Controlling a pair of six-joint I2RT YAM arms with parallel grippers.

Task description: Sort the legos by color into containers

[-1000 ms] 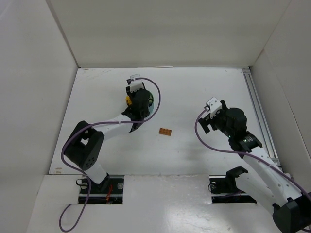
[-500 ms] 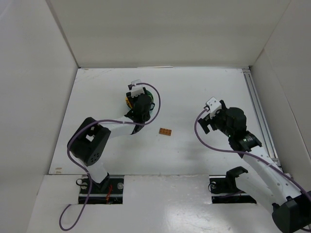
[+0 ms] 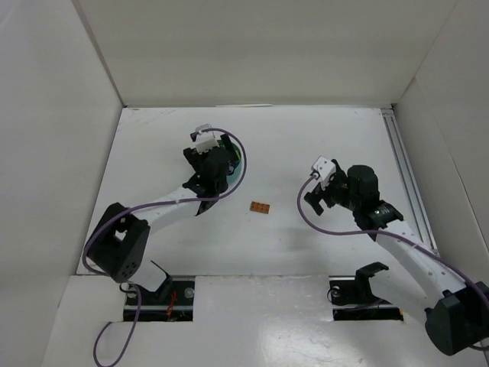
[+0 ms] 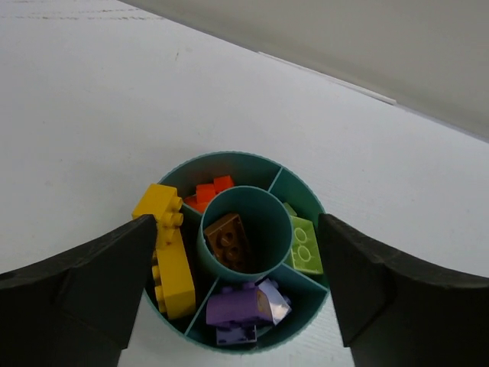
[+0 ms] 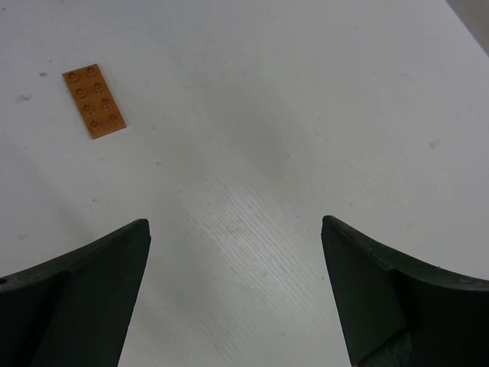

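Observation:
The teal dish (image 4: 306,197) sits on the white table right below my left gripper (image 4: 237,290), which is open and holds nothing. Its centre well holds a brown lego (image 4: 229,241). The ring sections hold yellow (image 4: 170,260), orange-red (image 4: 208,191), lime green (image 4: 304,245) and purple (image 4: 243,306) legos. In the top view my left gripper (image 3: 212,164) covers most of the dish (image 3: 238,157). A flat orange lego plate (image 3: 260,206) lies alone mid-table. My right gripper (image 3: 315,197) hovers to its right, open and empty (image 5: 235,290), with the plate (image 5: 94,100) ahead to its left.
White walls close in the table at the back and on both sides. A metal rail (image 3: 405,176) runs along the right edge. The arm bases stand at the near edge.
My left gripper has shifted a little left and back over the dish, and its elbow has swung left. My right gripper has moved slightly left toward the orange plate.

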